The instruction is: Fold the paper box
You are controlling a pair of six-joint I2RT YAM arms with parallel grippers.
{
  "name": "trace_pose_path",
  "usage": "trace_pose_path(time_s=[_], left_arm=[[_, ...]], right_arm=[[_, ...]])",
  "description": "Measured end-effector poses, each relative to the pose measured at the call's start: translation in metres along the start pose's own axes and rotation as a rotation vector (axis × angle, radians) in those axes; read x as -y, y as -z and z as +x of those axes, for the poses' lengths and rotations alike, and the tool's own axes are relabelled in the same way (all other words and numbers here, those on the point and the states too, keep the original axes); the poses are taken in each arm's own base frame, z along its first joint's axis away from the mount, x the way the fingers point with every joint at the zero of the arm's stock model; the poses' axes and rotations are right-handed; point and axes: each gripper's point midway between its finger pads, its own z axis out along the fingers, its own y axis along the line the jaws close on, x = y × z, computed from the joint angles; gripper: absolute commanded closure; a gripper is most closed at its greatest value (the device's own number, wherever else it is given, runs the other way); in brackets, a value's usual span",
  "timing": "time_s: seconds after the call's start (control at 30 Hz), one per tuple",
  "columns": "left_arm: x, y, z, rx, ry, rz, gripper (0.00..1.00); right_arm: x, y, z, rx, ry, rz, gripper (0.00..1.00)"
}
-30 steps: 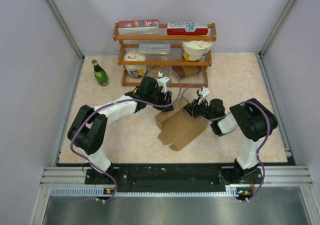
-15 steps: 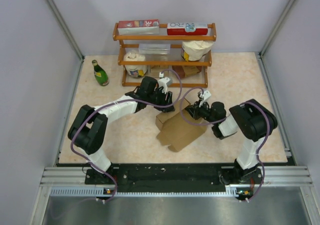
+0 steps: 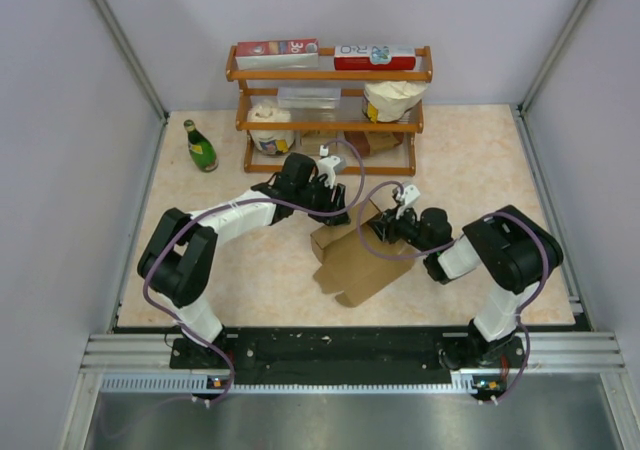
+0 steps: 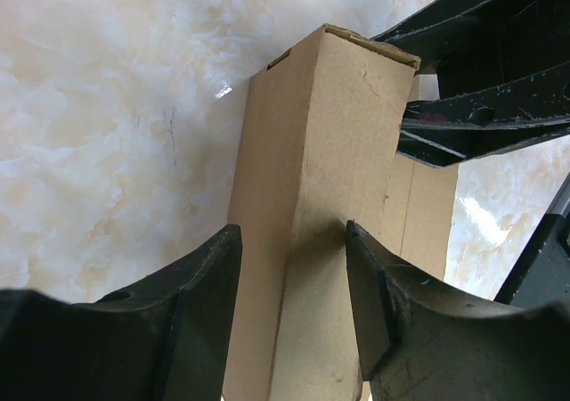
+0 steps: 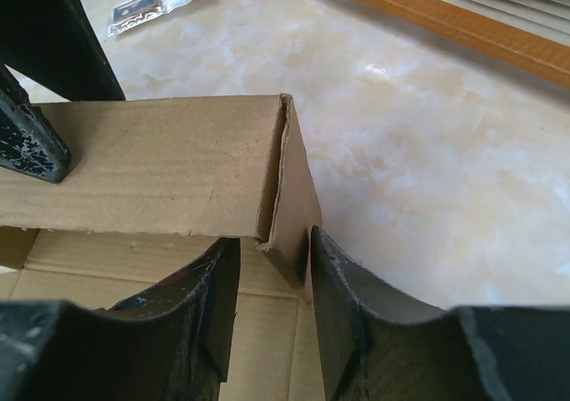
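Observation:
The paper box (image 3: pixel 357 257) is a plain brown die-cut sheet lying mid-table, partly folded, with one long side wall raised. In the left wrist view that wall (image 4: pixel 329 151) runs up between my fingers. My left gripper (image 4: pixel 292 281) (image 3: pixel 333 213) is part open around it, one pad on each side. The right gripper (image 5: pixel 274 267) (image 3: pixel 384 232) stands open at the wall's end corner (image 5: pixel 294 187). The short end flap lies against its right finger, with a gap to the left finger. The right arm's black fingers (image 4: pixel 481 107) show at the wall's far end.
A wooden rack (image 3: pixel 330 74) at the back holds red-and-white cartons, white tubs and a clear tray; its base rail (image 5: pixel 445 13) shows close behind the box. A green bottle (image 3: pixel 200 146) stands back left. A small plastic packet (image 5: pixel 153 3) lies on the marble tabletop.
The right gripper slid left along the box to its end corner and its jaws spread apart. The box sheet shifted slightly left. The left arm held still.

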Motion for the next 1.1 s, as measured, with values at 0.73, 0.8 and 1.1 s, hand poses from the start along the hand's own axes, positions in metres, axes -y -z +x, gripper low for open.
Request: trace_pose_path(time_s=[0.73,0.8,1.1], left_arm=[[0.001,0.001,0.000,-0.001,0.003,0.013,0.46],[0.002,0.000,0.000,-0.003,0.003,0.022,0.46],[0.010,-0.002,0.005,-0.022,0.009,0.073,0.45]], right_arm=[[0.006,-0.014,-0.003,0.023,-0.069,0.027,0.76],[0.007,-0.015,-0.004,0.025,-0.074,0.034,0.78],[0.011,-0.026,-0.007,0.019,-0.075,0.105,0.82]])
